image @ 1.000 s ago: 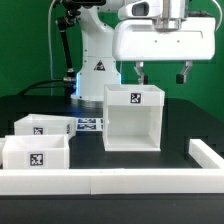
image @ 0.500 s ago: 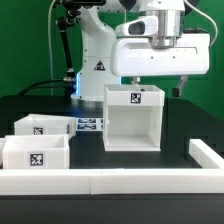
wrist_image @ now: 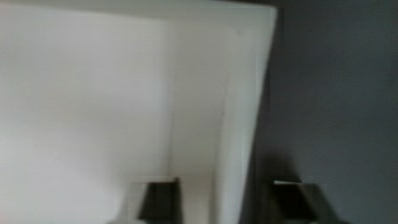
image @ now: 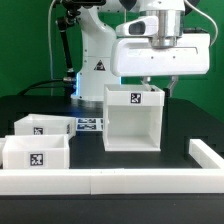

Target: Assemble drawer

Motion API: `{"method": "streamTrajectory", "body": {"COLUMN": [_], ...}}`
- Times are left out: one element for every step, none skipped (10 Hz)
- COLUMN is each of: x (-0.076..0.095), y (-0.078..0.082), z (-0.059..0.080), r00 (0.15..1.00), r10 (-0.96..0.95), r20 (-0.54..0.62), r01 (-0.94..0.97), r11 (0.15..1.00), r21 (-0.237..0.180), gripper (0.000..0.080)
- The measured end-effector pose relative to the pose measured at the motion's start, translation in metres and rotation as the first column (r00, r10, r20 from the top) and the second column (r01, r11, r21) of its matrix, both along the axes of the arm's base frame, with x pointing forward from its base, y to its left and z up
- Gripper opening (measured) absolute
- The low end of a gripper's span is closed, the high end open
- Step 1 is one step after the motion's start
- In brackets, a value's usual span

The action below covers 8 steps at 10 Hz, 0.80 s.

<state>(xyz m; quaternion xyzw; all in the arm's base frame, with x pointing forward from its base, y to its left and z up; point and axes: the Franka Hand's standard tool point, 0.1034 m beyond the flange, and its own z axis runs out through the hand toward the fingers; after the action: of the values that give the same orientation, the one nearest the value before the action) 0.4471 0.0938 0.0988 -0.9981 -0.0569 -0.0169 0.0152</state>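
Observation:
The tall white drawer casing (image: 133, 120) stands open-fronted mid-table with a tag on its top rim. Two shallow white trays lie at the exterior view's left, one behind (image: 40, 126) and one in front (image: 35, 155). My gripper (image: 160, 86) hangs over the casing's top edge on the exterior view's right. In the wrist view the gripper (wrist_image: 228, 200) straddles the casing's thin side wall (wrist_image: 222, 120), one dark finger (wrist_image: 160, 200) on each side. The jaws stand open, narrowed close to the wall, and hold nothing.
A low white border wall (image: 110, 181) runs along the table's front and turns back at the exterior view's right (image: 206, 153). The marker board (image: 88, 124) lies flat behind the trays. The robot's base (image: 98, 60) stands at the back.
The hand has come down and shifted toward the exterior view's left, onto the casing's top right edge. The fingers stand closer together than a second ago.

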Motion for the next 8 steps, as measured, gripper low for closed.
{"method": "streamTrajectory", "body": {"x": [-0.0001, 0.0003, 0.0003, 0.0002, 0.0003, 0.0002, 0.0003, 0.0003], "y": [0.0, 0.0, 0.0, 0.0, 0.0, 0.0, 0.0, 0.0], "z": [0.0, 0.0001, 0.0, 0.0, 0.0, 0.0, 0.0, 0.0], "r00": [1.0, 1.0, 1.0, 1.0, 1.0, 1.0, 1.0, 1.0], "r10": [0.0, 0.001, 0.001, 0.001, 0.001, 0.001, 0.001, 0.001], "r20": [0.0, 0.001, 0.001, 0.001, 0.001, 0.001, 0.001, 0.001], "r01": [0.0, -0.001, -0.001, -0.001, -0.001, -0.001, -0.001, -0.001], "r11": [1.0, 1.0, 1.0, 1.0, 1.0, 1.0, 1.0, 1.0], "r21": [0.0, 0.0, 0.0, 0.0, 0.0, 0.0, 0.0, 0.0], "gripper": [0.0058, 0.0036, 0.0036, 0.0036, 0.0036, 0.0036, 0.0036, 0.0036]}}
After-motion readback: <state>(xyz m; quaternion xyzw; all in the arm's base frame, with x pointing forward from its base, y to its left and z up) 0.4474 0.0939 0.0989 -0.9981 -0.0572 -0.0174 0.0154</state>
